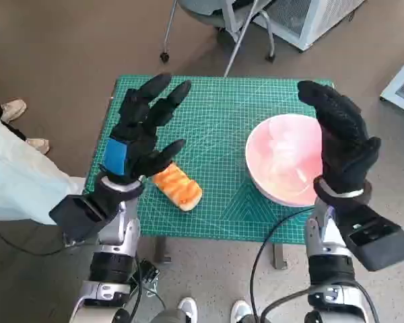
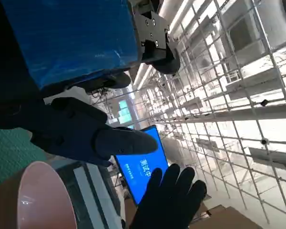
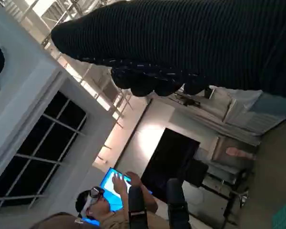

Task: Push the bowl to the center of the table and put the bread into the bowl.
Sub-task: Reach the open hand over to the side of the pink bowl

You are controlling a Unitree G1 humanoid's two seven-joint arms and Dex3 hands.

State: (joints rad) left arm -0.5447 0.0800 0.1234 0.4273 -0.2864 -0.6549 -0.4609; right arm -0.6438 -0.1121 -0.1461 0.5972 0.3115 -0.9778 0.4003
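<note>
The left hand [image 1: 143,131] is hovering over the green cutting mat [image 1: 215,114] with fingers spread, grasping nothing. Well below it, the bread [image 1: 178,188] is lying on the mat's left side. The pink bowl [image 1: 283,161] is sitting on the mat's right side. The right hand [image 1: 342,138] is standing upright at the bowl's right rim, fingers extended, holding nothing.

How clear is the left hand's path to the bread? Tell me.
Probably clear: the left hand hangs open well above the bread, nothing lying between them; the bowl sits well aside.
</note>
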